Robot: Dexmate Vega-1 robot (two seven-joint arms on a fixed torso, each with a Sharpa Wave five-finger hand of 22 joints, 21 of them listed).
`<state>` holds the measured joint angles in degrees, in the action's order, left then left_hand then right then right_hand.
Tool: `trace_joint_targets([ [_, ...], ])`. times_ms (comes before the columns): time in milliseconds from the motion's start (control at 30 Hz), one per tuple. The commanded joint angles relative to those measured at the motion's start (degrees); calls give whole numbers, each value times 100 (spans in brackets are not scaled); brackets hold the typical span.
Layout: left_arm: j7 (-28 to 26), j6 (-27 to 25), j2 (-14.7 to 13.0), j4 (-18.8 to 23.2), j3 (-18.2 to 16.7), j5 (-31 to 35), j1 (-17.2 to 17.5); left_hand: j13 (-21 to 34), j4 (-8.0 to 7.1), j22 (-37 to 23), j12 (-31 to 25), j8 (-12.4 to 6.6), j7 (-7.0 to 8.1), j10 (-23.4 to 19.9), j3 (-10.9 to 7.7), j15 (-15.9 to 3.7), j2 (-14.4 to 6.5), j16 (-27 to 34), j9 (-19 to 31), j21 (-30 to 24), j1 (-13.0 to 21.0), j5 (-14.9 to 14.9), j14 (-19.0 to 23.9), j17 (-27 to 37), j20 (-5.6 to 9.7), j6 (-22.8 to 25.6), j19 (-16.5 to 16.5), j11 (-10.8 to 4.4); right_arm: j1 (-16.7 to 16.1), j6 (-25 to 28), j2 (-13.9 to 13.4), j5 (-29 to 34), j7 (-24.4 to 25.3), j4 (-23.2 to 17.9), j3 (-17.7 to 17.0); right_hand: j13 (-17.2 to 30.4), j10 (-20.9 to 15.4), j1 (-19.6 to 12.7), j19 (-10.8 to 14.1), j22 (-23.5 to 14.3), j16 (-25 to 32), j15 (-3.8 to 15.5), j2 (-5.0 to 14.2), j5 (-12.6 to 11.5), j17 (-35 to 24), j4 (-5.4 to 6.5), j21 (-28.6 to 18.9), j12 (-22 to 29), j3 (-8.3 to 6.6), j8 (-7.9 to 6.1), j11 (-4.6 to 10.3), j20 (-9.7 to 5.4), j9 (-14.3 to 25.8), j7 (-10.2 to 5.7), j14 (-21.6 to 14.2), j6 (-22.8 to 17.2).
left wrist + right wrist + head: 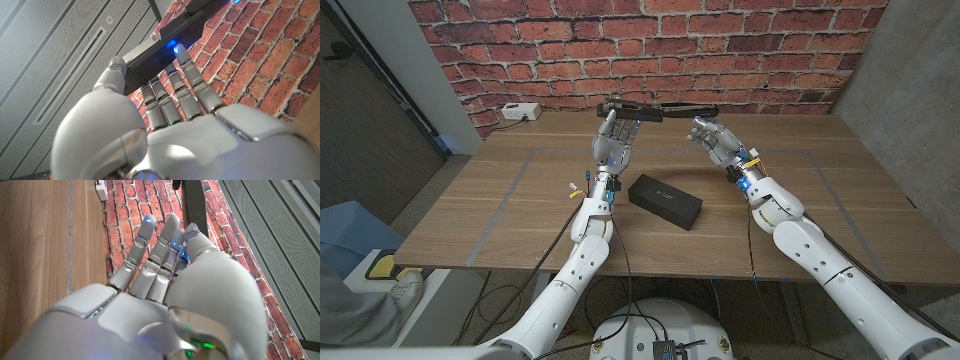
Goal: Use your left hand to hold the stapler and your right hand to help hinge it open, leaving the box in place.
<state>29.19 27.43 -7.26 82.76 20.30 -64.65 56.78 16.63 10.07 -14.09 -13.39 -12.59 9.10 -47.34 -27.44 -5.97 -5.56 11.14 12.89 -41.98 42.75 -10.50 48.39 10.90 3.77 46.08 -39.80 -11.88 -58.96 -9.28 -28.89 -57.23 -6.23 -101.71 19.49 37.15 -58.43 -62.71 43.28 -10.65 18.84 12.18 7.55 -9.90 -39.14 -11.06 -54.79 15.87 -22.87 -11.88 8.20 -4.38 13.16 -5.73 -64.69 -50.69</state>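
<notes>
The left robot hand gripped the stapler, hinged open above the bench; at three o'clock, the right robot hand pinched its far arm. Releasing seemed next.

lab (brick wall), wooden table

Rear wall: red brick with pale mortar, running the full width behind the counter. Counter: wood-grain top, with faint grey tape lines marked across it. A white power strip sits at the far left corner of the counter against the brick. Left side: a grey panel stands upright beside the brick. Right side: a plain grey wall. Floor under the near edge is grey, with black cables lying loose.
</notes>
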Motion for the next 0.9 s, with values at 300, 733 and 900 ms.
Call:
trace_joint_targets([
  [300, 62, -18, -15, -50, -61, -29, 34, 24, -249, -4, -35, -40, 271, -59, -242, -767, -366, 72, 26, -44, 184, -34, 56, 61, 546, 366, 54, 9, 14, 63, -10, 46, 99, -29, 49, 19, -19, 109, -39, -15, -7, 129, 151, -46, -28, 209, -70, -42, -263, -19, -17, -714, 20, -11, -48, -84],
  [733, 197, -60, 50, -126, -72, -120, -17, 23, -247, 10, -30, -34, 264, -60, -250, -767, -369, 74, 28, -69, 183, -33, 52, 62, 549, 361, 65, 8, -8, 100, -47, 63, 183, -95, 31, 15, -26, 111, -45, -13, -16, 130, 150, -47, -27, 207, -103, -49, -267, -21, -5, -711, 20, -23, -55, -94],
  [900, 213, -75, 58, -118, -80, -135, -3, 23, -249, 16, -27, -33, 265, -58, -252, -766, -371, 76, 29, -80, 179, -32, 52, 63, 549, 362, 70, 9, -8, 104, -59, 82, 187, -112, 39, 18, -22, 111, -51, -12, -12, 129, 148, -47, -35, 206, -114, -51, -269, -17, -1, -712, 20, -20, -61, -88],
])
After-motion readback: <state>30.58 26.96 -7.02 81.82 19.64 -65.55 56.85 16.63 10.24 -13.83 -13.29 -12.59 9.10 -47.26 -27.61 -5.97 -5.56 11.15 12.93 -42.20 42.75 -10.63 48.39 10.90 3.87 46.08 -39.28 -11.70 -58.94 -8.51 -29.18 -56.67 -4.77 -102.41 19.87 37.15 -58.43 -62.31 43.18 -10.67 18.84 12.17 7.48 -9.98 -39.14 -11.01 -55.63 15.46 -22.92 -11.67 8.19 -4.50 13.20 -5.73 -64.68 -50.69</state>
